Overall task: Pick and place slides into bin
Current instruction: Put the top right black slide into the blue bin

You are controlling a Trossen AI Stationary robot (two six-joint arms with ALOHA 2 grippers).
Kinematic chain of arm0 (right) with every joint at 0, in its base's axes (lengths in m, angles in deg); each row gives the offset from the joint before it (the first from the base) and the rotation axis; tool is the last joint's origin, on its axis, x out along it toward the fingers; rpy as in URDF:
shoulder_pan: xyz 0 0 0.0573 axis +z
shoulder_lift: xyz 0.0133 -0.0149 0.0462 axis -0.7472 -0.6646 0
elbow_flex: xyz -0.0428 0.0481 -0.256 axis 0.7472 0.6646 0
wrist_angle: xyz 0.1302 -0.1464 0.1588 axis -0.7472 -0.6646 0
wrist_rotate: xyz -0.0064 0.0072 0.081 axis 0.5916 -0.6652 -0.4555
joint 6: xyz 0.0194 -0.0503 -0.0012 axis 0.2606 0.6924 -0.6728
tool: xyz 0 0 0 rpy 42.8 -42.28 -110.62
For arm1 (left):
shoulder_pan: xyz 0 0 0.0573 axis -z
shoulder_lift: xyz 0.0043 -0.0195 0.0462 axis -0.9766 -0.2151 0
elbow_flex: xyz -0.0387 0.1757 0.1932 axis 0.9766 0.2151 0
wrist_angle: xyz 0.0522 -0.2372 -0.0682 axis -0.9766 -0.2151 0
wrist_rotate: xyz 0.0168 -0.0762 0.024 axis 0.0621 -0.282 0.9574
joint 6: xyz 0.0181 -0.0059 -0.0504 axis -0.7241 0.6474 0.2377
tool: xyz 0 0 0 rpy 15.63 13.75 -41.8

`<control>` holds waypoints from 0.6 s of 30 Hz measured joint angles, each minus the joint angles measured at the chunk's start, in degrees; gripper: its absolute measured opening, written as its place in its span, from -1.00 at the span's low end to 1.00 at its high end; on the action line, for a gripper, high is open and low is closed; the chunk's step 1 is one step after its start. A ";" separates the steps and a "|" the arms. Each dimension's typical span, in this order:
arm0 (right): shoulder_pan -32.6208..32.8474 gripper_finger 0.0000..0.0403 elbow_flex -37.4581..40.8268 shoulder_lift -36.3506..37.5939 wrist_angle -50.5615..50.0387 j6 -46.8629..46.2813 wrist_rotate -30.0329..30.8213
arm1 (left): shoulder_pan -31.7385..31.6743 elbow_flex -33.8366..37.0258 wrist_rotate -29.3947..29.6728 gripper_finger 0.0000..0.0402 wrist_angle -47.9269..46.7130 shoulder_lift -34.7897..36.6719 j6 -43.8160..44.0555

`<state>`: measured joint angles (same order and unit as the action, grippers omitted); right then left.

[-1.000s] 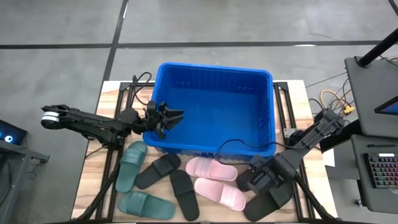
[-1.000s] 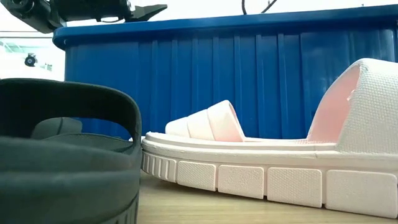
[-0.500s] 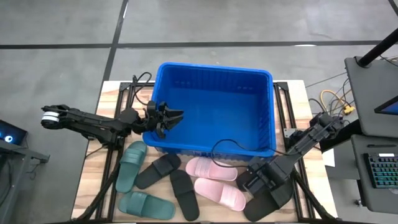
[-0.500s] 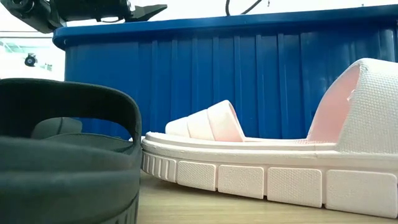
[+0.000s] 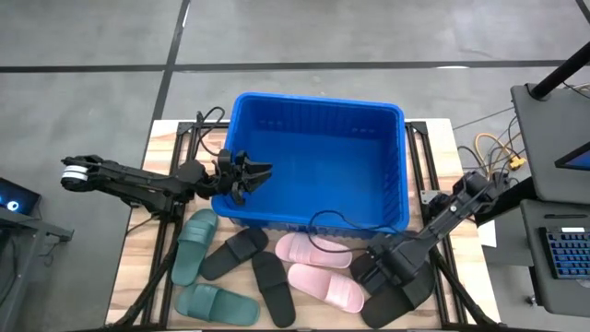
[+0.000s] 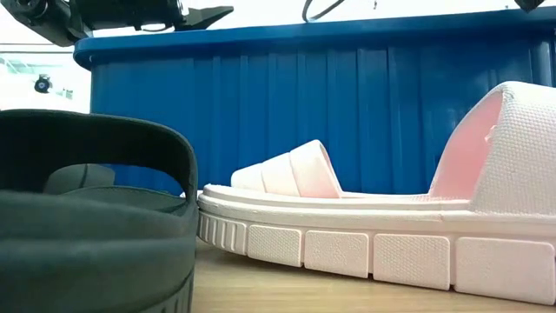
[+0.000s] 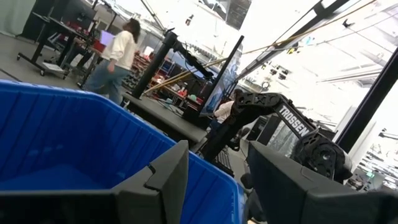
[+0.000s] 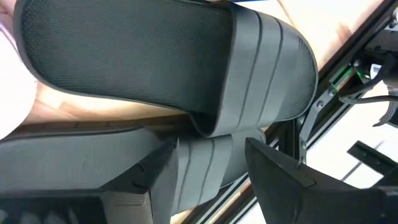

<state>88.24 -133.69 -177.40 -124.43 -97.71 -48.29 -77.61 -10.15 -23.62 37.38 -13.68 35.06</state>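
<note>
The blue bin [image 5: 313,120] stands at the table's far middle, and no slide shows inside it. On the wood in front of it lie two green slides [image 5: 194,247], two black slides [image 5: 238,251] and two pink slides [image 5: 318,267]. Two more black slides [image 8: 168,56] lie at the near right. My right gripper [image 8: 214,180] points down over them, open. Its fingers are still well above them. My left gripper [image 5: 256,173] hovers open and empty over the bin's left rim.
Black frame rails [image 5: 166,249] run along the table's left and right sides. A cable [image 5: 346,221] loops over the bin's near wall toward my right arm. A desk with a keyboard [image 5: 562,254] stands beyond the right edge. A person walks in the room behind.
My right gripper has sunk toward the black slides at the near right and tipped further down. The cable over the bin's near wall has shifted with it. No slide has moved.
</note>
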 joint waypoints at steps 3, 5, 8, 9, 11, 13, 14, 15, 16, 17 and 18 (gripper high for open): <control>0.15 -0.13 0.00 -1.04 0.17 0.42 -0.08 | 0.00 0.00 0.00 -0.24 0.02 0.00 0.02; 0.25 -0.13 0.00 -1.72 0.26 0.48 -0.07 | 0.00 0.00 0.00 -0.24 0.02 0.00 0.09; 0.29 -0.13 0.02 -2.63 0.23 0.57 -0.07 | 0.00 0.00 0.00 -0.24 0.02 0.00 0.39; 0.37 -0.13 0.02 -2.90 0.21 0.81 -0.07 | 0.00 0.00 0.00 -0.24 0.02 0.00 0.41; 0.39 -0.13 0.02 -3.47 -0.01 0.98 -0.07 | 0.00 0.00 0.00 -0.24 0.02 0.00 0.43; 0.62 -0.13 0.02 -4.19 -0.05 1.09 -0.04 | 0.00 0.00 0.00 -0.24 0.02 0.00 0.44; 0.60 -0.13 0.03 -4.48 -0.18 1.09 -0.04 | 0.00 0.00 0.00 -0.24 0.02 0.00 0.44; 0.77 -0.13 0.04 -4.73 -0.23 1.15 0.00 | 0.00 0.00 0.00 -0.24 0.02 0.00 0.44; 0.88 -0.13 0.04 -5.08 -0.19 1.52 0.14 | 0.00 0.00 0.00 -0.24 0.00 0.00 0.44; 1.01 -0.13 0.04 -5.29 -0.26 2.06 0.28 | 0.00 0.00 0.00 -0.24 0.01 0.00 0.45; 1.28 -0.13 0.04 -5.49 -0.22 2.48 0.57 | 0.00 0.00 0.00 -0.24 0.02 0.00 0.46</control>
<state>89.52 -133.65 -182.89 -124.65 -95.23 -47.72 -77.61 -10.15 -23.62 37.40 -13.68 35.52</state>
